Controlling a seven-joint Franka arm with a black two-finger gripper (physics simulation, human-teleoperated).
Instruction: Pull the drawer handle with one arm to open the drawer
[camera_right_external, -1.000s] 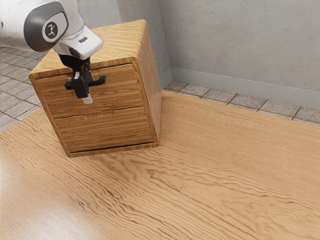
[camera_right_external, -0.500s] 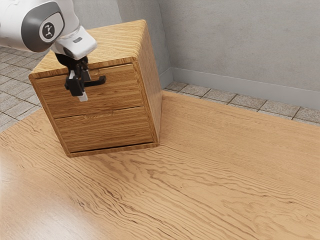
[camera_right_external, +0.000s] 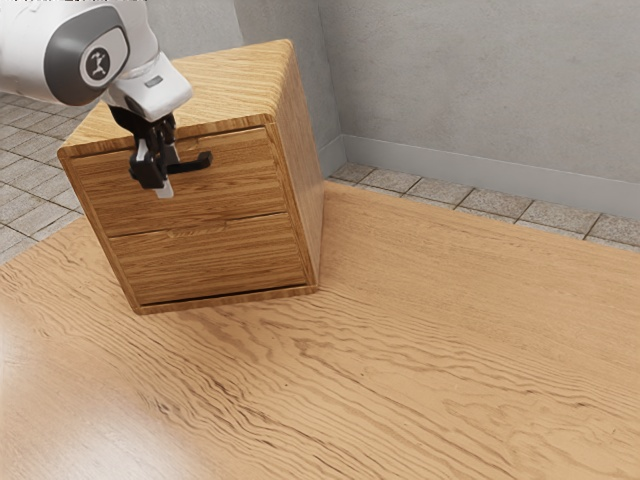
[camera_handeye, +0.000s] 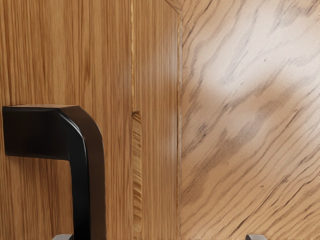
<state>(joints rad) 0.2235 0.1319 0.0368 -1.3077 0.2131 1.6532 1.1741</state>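
A wooden cabinet (camera_right_external: 250, 90) with two drawers stands at the exterior view's left. The top drawer (camera_right_external: 225, 190) sits flush in the cabinet front and carries a black bar handle (camera_right_external: 197, 160). My black gripper (camera_right_external: 157, 178) hangs in front of that drawer, at the end of the handle toward the exterior view's left. In the wrist view the handle (camera_handeye: 75, 145) bends close in front of the drawer front (camera_handeye: 35, 55), beside one grey fingertip (camera_handeye: 62, 236). The other fingertip (camera_handeye: 255, 236) stands far off, so the gripper is open.
The lower drawer (camera_right_external: 210, 260) has only a shallow groove as a grip. The cabinet rests on a broad wooden tabletop (camera_right_external: 420, 350) that stretches toward the exterior view's right. Grey walls (camera_right_external: 480, 70) and a tiled floor (camera_right_external: 30, 190) lie behind.
My gripper has risen a little and shifted toward the exterior view's left along the handle, with most of the move early on. The drawer front has not moved.
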